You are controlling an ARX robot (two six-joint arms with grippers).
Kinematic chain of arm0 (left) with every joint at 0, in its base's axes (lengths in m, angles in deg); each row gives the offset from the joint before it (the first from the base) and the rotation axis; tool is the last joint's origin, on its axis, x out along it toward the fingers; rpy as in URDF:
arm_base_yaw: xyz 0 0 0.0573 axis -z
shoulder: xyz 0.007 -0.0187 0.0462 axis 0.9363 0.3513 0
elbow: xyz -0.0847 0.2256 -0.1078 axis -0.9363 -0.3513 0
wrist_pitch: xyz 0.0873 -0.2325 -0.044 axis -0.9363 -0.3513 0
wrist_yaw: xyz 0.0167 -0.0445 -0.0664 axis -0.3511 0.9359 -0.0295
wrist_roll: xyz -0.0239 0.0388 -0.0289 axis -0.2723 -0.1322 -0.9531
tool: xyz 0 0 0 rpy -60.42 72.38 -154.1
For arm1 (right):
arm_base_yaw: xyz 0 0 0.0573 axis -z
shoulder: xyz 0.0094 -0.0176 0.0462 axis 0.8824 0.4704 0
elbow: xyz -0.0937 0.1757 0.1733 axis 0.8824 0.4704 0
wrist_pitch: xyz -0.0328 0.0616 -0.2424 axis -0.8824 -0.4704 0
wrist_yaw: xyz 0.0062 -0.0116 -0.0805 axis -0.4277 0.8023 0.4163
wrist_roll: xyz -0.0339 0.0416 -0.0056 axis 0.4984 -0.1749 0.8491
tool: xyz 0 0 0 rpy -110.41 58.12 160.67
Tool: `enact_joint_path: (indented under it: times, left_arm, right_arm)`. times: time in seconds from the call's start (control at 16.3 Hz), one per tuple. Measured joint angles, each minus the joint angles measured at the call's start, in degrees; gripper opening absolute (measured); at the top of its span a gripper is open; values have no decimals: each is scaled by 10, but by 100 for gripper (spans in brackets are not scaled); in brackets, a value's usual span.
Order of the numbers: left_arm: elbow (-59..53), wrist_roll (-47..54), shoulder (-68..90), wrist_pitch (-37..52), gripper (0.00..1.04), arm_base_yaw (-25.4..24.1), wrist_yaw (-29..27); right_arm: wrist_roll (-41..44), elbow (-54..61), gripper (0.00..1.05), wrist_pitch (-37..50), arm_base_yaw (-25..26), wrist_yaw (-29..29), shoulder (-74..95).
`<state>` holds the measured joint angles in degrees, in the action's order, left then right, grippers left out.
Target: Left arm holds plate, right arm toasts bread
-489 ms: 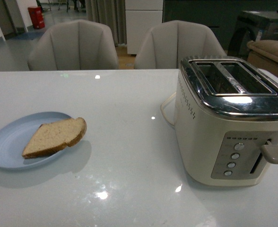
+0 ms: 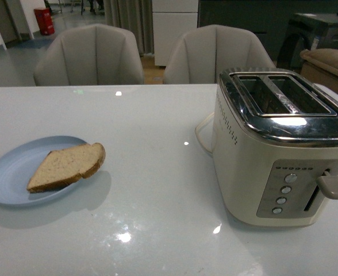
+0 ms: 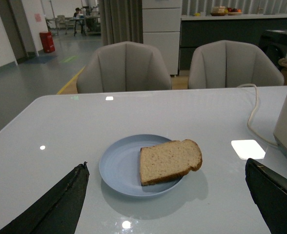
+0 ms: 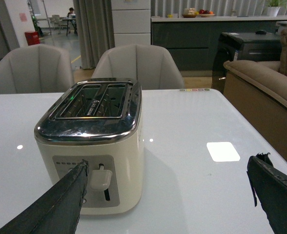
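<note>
Bread: on plate, lower left of front view, overhanging its right rim. Toaster: right, edge cropped. Left gripper, right gripper: fingers spread wide, only tips visible.

I see the bread lying on the plate, well apart from the toaster.
</note>
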<state>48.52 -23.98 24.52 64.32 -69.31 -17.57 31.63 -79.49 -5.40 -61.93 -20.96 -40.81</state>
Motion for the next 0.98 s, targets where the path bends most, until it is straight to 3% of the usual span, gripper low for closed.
enact_joint_path:
  times: [0.98]
  left_arm:
    - [0, 0, 0, 0, 98, 0, 0]
  right_arm:
    - [0, 0, 98, 0, 0, 0, 0]
